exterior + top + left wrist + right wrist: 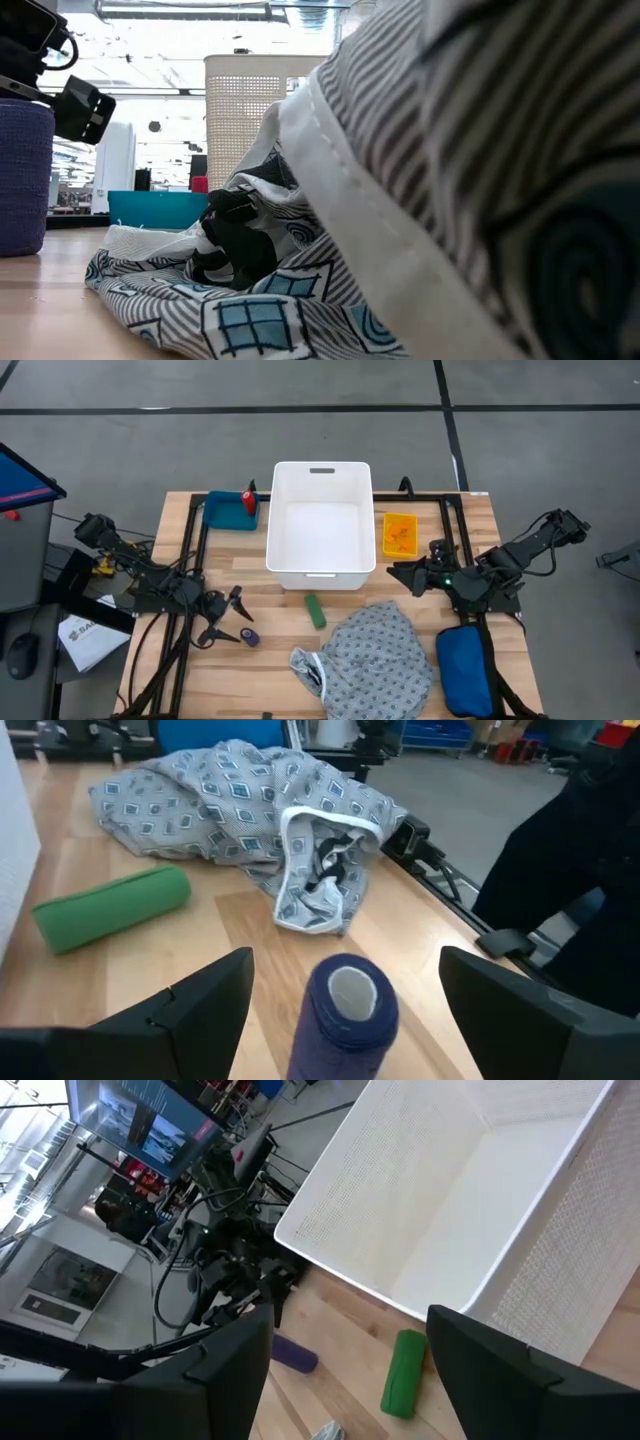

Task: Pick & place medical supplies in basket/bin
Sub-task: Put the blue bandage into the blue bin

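My left gripper [233, 618] [345, 962] is open near the table's left side. Its fingers are still short of a purple roll [250, 637] [343, 1017] that rests upright on the wood; no touch shows. A green roll [316, 610] [113, 907] lies beside it. The grey patterned gown [375, 655] [250, 810] [400, 200] lies crumpled near the table's near edge. My right gripper [403, 577] [350, 1330] is open and hovers right of the white bin [320, 525] [470, 1200]. Orange pill bottles [399, 535] lie in an orange tray. A red piece [247, 500] sits in a blue tray [228, 512].
A blue padded pouch [465, 670] lies on the table's right near corner, beside the gown. Black frame rails run along both table sides [190, 550]. Bare wood shows between the bin and the gown. Papers and a mouse lie off the table's left side [85, 632].
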Robot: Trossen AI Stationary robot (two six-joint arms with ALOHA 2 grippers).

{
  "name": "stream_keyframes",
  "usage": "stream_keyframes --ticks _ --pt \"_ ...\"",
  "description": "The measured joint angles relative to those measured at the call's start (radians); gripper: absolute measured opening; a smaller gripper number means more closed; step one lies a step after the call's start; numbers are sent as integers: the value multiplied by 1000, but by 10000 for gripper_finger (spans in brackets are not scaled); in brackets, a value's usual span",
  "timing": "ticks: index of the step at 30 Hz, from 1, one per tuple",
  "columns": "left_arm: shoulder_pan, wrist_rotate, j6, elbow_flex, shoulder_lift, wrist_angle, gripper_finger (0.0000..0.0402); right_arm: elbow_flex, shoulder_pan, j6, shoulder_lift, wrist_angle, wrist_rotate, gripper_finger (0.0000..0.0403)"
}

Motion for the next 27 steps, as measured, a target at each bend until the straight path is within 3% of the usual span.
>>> stream_keyframes --ticks 16,27 --pt "0 -15 -8 0 183 90 308 0 0 0 0 0 0 260" --pt "0 8 -27 0 230 117 251 0 0 0 0 0 -4 260"
